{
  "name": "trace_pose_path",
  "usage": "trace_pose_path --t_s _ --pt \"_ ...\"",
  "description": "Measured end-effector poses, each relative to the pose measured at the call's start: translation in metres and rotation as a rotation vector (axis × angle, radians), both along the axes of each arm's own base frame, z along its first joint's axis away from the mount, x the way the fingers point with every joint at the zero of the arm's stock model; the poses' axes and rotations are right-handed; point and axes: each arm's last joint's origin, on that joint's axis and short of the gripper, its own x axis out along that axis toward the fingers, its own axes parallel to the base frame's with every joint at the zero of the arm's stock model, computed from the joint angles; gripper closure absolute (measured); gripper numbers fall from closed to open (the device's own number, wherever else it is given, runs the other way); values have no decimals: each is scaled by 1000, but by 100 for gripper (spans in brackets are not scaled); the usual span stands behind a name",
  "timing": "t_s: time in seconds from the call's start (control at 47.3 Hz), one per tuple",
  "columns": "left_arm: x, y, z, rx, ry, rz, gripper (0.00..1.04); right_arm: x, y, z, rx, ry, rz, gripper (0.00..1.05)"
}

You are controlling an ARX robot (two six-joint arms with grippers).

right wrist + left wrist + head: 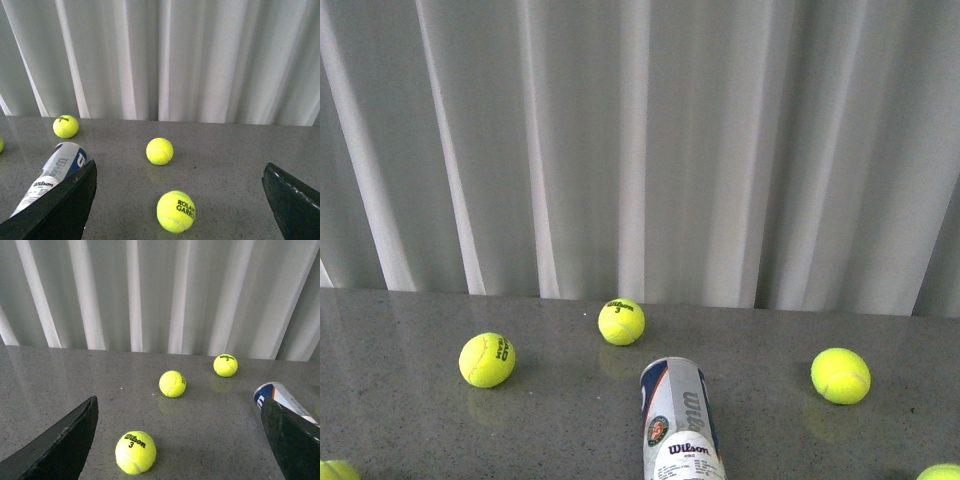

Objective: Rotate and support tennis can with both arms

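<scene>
The tennis can (680, 420) lies on its side on the grey table (410, 420). Its long axis runs away from the robot, and its near end is cut off by the lower edge of the front view. It sits between the two arms rather than inside either one's reach. The left gripper (178, 410) is spread wide and holds nothing, and the can shows only past the outer side of the finger (292, 440) that faces the other arm. The right gripper (179, 170) is likewise spread and empty, with the can partly hidden behind its inner finger (55, 205). For both, the can is off to the inner side and outside the gap, so each would need to swing inward to meet it. Slightly more of the can shows from the right wrist, so that arm may be a shade nearer, though this is hard to tell. Straight ahead in each gap lies a loose ball instead: a Wilson ball (135, 452) for the left and a Roland Garros ball (175, 211) for the right. Whether the can holds any balls cannot be told.
</scene>
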Motion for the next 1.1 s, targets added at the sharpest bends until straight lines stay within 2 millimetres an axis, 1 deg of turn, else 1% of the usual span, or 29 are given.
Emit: trace_pose_path --t_s 1.099 --pt "0 0 0 0 0 0 7 0 0 0 0 0 0 7"
